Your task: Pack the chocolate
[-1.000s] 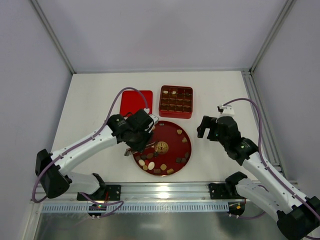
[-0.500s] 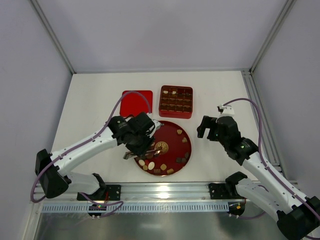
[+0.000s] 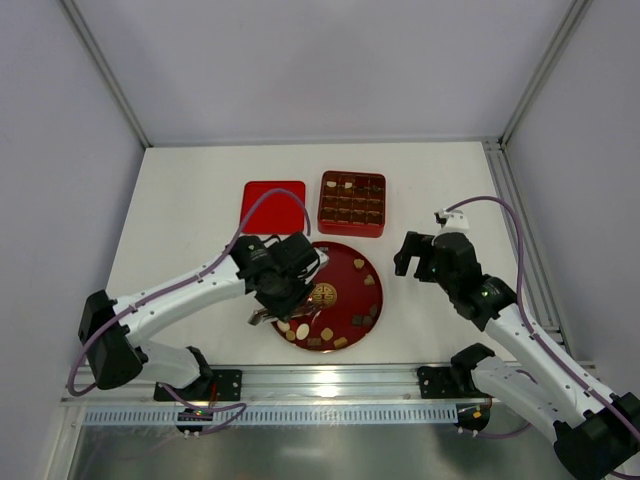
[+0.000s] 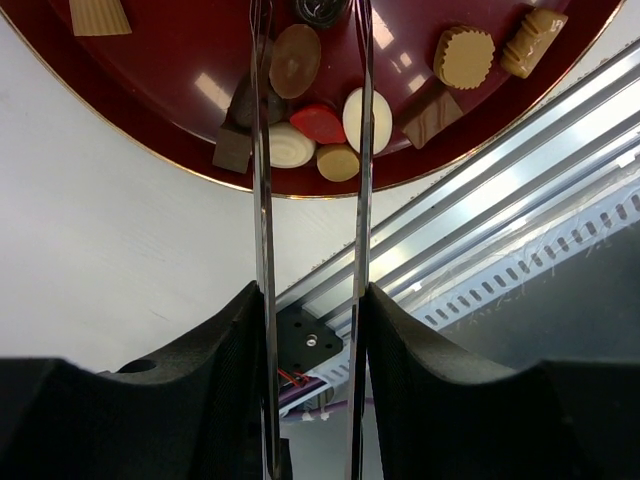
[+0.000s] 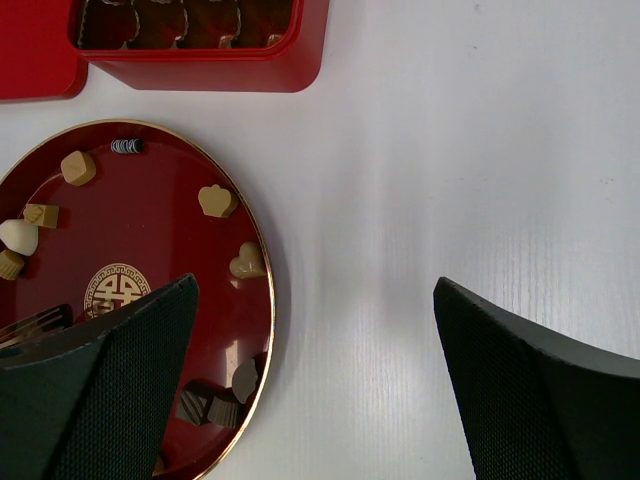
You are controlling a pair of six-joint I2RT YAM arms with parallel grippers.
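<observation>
The plate (image 3: pixel 343 277) is the reference for everything here. Most of the chocolate (image 4: pixel 367 118) lies on it. Cream, tan and dark pieces crowd along the plate's near-left rim. More sit along its near and right rim, and a loose handful lies along the rim of its far half, away from the gold emblem (image 3: pixel 322 294).

The left gripper (image 4: pixel 309 20) hangs over the plate's near-left part. Its two thin metal blades (image 4: pixel 261 200) stand apart, roughly parallel, and run out of the top of the wrist view, so the tips cannot be seen. A brown oval piece (image 4: pixel 295 60) lies in the gap between them and is narrower than the gap, so the blades are not closed on it. The left blade crosses a dark square piece (image 4: pixel 232 150) by the rim. Whether it touches that piece cannot be told.

The right gripper (image 5: pixel 315 285) hovers off the plate's right side above the table (image 5: pixel 420 150), its fingers (image 5: pixel 100 390) spread wide and holding nothing.

The box (image 3: pixel 352 232) stands just beyond the plate's far rim, with a strip of table between them. Some of its cells hold pieces, one of them cream, but how many are filled is unclear. The lid (image 3: pixel 274 207) lies flat beyond the plate's far-left rim, beside the box. The rail (image 4: pixel 480 200) runs past the plate's near rim.
</observation>
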